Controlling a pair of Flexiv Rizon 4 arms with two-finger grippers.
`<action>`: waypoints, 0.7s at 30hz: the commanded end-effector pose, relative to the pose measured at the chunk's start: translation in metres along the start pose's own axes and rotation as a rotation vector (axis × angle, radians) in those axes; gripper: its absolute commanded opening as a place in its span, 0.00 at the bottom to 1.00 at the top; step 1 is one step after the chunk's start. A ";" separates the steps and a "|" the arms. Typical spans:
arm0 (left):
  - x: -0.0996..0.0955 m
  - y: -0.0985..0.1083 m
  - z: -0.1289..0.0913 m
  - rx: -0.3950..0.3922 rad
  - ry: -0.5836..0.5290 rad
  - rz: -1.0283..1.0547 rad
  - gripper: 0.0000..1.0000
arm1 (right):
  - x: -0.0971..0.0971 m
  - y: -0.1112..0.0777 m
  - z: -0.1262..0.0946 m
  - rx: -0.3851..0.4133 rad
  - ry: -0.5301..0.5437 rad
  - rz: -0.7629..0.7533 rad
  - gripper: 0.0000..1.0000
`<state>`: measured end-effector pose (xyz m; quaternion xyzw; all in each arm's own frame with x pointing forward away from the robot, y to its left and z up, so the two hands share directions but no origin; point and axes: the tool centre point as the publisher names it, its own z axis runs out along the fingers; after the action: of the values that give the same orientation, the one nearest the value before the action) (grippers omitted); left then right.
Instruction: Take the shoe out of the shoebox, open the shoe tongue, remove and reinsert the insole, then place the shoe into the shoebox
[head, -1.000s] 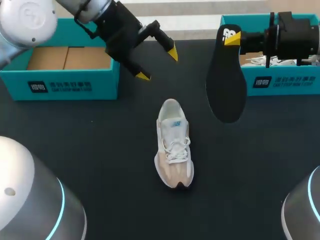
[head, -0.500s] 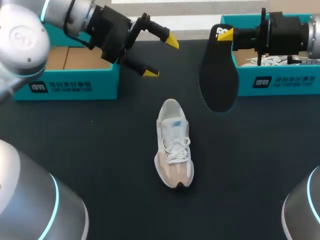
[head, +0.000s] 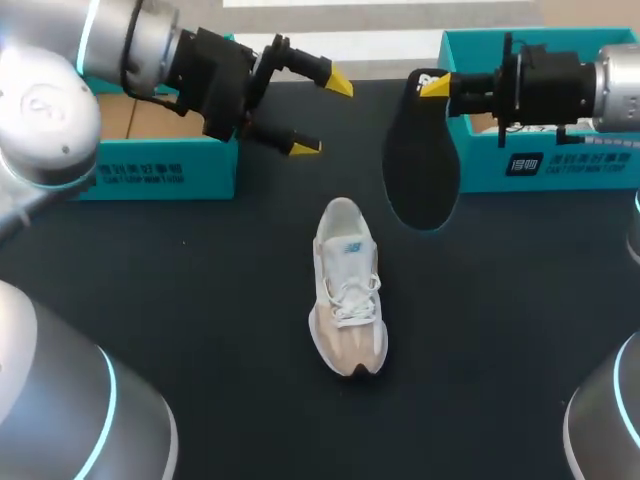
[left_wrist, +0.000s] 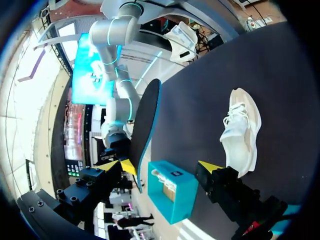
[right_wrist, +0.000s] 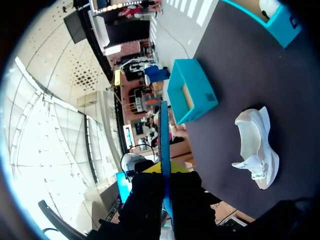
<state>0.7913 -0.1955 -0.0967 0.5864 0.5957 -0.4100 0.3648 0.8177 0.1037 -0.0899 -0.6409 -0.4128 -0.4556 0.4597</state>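
The left arm (head: 50, 90) and right arm (head: 620, 85) are silver-grey with rounded joints and cyan light rings. The left gripper (head: 322, 115) and right gripper (head: 437, 86) are black with yellow tips.

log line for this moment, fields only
step: insole out | right gripper: shut on insole, held up | left gripper: open, empty | shoe: upright on table

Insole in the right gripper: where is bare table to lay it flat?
Bare table lies right of the shoe, in front of the right shoebox; another patch lies left of the shoe, in front of the left shoebox. Crowded between the boxes: the open left gripper and the insole hanging from the right gripper.
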 end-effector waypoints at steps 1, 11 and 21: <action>0.017 -0.010 0.013 -0.078 -0.250 0.051 1.00 | 0.002 0.002 0.011 -0.009 0.025 -0.002 0.00; 0.023 -0.010 0.020 -0.099 -0.420 0.082 1.00 | -0.004 0.010 0.026 0.025 0.060 0.024 0.00; 0.018 -0.017 0.023 -0.072 -0.434 0.100 1.00 | -0.014 0.020 0.043 0.066 0.040 0.066 0.00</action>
<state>0.7736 -0.2068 -0.1191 0.5031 0.4904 -0.4851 0.5207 0.8307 0.1296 -0.1103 -0.6285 -0.3922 -0.4479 0.5006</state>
